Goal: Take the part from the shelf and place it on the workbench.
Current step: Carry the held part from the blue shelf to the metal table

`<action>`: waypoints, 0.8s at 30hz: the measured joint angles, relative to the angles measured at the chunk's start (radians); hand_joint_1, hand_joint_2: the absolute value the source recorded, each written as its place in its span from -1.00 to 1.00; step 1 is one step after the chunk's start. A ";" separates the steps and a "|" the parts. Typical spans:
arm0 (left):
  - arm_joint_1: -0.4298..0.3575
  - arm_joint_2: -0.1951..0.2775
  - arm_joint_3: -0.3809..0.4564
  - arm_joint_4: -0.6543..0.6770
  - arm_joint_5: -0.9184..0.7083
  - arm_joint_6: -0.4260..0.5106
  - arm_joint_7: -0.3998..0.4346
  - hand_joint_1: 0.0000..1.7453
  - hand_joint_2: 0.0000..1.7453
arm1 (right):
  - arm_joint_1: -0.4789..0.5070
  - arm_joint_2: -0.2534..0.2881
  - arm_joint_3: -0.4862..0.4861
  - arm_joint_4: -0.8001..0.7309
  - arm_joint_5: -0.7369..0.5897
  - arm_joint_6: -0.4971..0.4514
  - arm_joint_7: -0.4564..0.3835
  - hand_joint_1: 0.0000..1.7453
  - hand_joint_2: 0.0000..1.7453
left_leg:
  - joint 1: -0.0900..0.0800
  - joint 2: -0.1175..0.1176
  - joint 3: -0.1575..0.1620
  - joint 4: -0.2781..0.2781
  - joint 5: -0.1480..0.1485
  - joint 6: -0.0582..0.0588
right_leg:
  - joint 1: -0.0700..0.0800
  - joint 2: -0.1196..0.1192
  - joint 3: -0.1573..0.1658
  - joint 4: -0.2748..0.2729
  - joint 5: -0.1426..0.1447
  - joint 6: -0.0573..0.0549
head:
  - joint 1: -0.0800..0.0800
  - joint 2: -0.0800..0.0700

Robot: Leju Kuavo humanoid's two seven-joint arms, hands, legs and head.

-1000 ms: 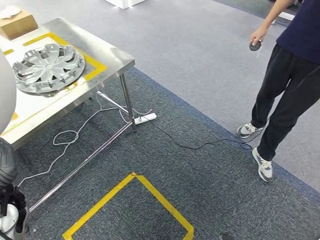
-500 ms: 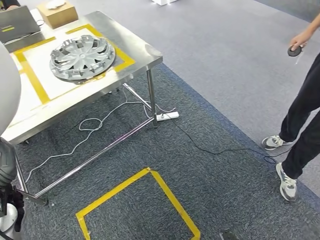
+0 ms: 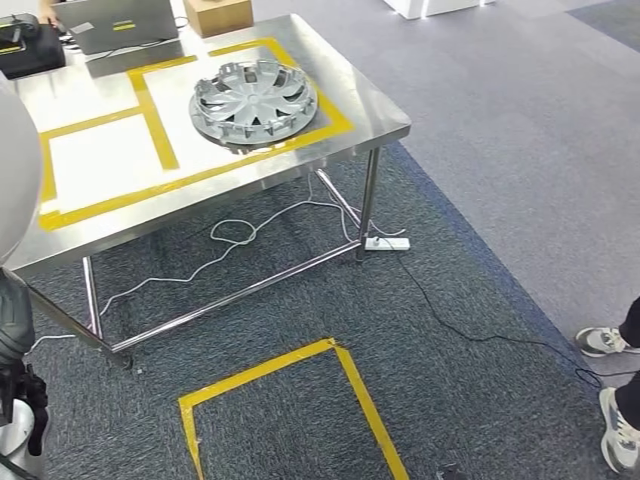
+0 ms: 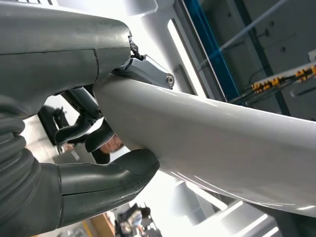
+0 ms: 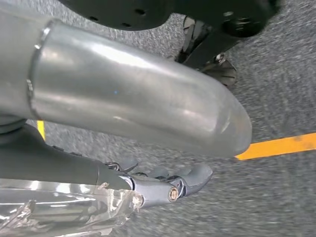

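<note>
Upper centre, on the steel workbench [image 3: 362, 105], a silver plastic hubcap [image 3: 253, 100] already lies. We judge our left hand [image 4: 74, 163] clasps a smooth white part [image 4: 223, 143]; our right hand [image 5: 164, 187] we cannot tell.

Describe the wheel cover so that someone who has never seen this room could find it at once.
Find the steel workbench with yellow tape outlines. In its right-hand outline lies a round silver plastic wheel cover with radiating spokes. It is the only round thing there; the laptop and cardboard box are boxy.

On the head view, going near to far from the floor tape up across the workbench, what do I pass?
Yellow floor tape → white cable under the workbench → hubcap → cardboard box.
</note>
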 joint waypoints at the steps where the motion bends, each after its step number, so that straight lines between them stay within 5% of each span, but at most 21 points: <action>1: -0.001 0.000 0.000 0.000 0.000 0.000 0.000 1.00 1.00 | -0.001 0.000 -0.001 0.000 0.000 0.000 0.000 -1.00 -1.00 | 0.000 -0.013 -0.001 0.002 0.000 -0.004 | -0.004 0.027 0.032 -0.070 0.026 -0.002 | 0.000 0.000; 3: -0.001 0.001 0.000 0.000 0.000 0.000 0.000 1.00 1.00 | -0.001 0.001 -0.004 0.000 0.000 0.000 -0.001 -1.00 -1.00 | 0.002 -0.036 -0.007 0.002 0.003 -0.016 | -0.006 0.061 0.066 -0.137 0.040 -0.008 | -0.001 0.000; 6: 0.001 0.002 0.001 0.000 -0.001 0.000 0.000 1.00 1.00 | -0.002 0.003 -0.007 0.000 0.000 0.000 -0.001 -1.00 -1.00 | 0.007 -0.057 -0.019 0.004 0.006 -0.037 | -0.004 0.030 0.073 -0.142 0.041 -0.029 | -0.002 0.000; 8: -0.002 0.005 0.002 0.000 -0.002 0.000 0.000 1.00 1.00 | -0.002 0.006 -0.008 0.000 0.000 0.000 -0.002 -1.00 -1.00 | 0.004 -0.005 -0.050 0.063 -0.032 -0.045 | -0.005 0.001 0.076 -0.150 0.045 -0.043 | -0.009 0.000; 10: -0.004 0.006 0.002 0.000 -0.002 0.000 0.000 1.00 1.00 | 0.000 0.006 -0.008 0.000 0.000 0.000 -0.002 -1.00 -1.00 | 0.003 0.058 -0.116 0.197 -0.099 -0.051 | -0.002 -0.030 0.077 -0.152 0.043 -0.050 | -0.016 0.000; 12: -0.002 0.006 0.002 0.001 -0.002 0.000 0.000 1.00 1.00 | 0.002 0.006 -0.008 0.000 0.000 0.000 -0.002 -1.00 -1.00 | 0.004 0.076 -0.163 0.295 -0.129 -0.054 | 0.001 -0.061 0.077 -0.152 0.041 -0.052 | -0.016 0.000; 14: -0.001 0.006 0.002 0.002 -0.002 0.000 0.000 1.00 1.00 | 0.001 0.007 -0.008 0.001 0.000 0.000 -0.001 -1.00 -1.00 | 0.004 0.085 -0.132 0.242 -0.085 -0.053 | 0.001 -0.091 0.080 -0.152 0.038 -0.049 | -0.016 0.000; 16: -0.002 0.006 0.001 0.003 -0.002 0.001 0.000 1.00 1.00 | 0.000 0.008 -0.008 0.001 0.000 0.000 0.001 -1.00 -1.00 | -0.001 0.132 -0.050 0.097 -0.026 -0.049 | 0.004 -0.116 0.087 -0.150 0.032 -0.041 | -0.017 0.000; 18: -0.003 0.005 0.001 0.003 -0.002 0.002 0.000 1.00 1.00 | 0.000 0.010 -0.008 0.001 0.000 0.000 0.003 -1.00 -1.00 | -0.006 0.167 -0.004 0.013 -0.006 -0.039 | 0.012 -0.138 0.094 -0.149 0.025 -0.031 | -0.016 0.000; 20: -0.002 0.005 0.000 0.003 -0.002 0.003 0.000 1.00 1.00 | -0.001 0.010 -0.008 0.001 0.000 0.000 0.004 -1.00 -1.00 | -0.008 0.148 -0.003 0.003 -0.007 -0.027 | 0.015 -0.163 0.101 -0.153 0.020 -0.022 | -0.014 0.000; 22: -0.002 0.005 0.000 0.003 -0.002 0.004 0.000 1.00 1.00 | -0.004 0.010 -0.009 0.001 0.000 0.000 0.002 -1.00 -1.00 | -0.004 0.122 -0.004 0.001 -0.005 -0.016 | 0.011 -0.143 0.098 -0.137 0.004 -0.009 | -0.011 0.000; 24: -0.004 0.005 0.000 0.004 -0.003 0.004 0.000 1.00 1.00 | -0.004 0.010 -0.009 0.001 0.000 0.000 0.001 -1.00 -1.00 | 0.002 0.099 -0.003 -0.001 -0.002 -0.005 | 0.007 -0.077 0.053 -0.042 -0.048 0.001 | -0.006 0.000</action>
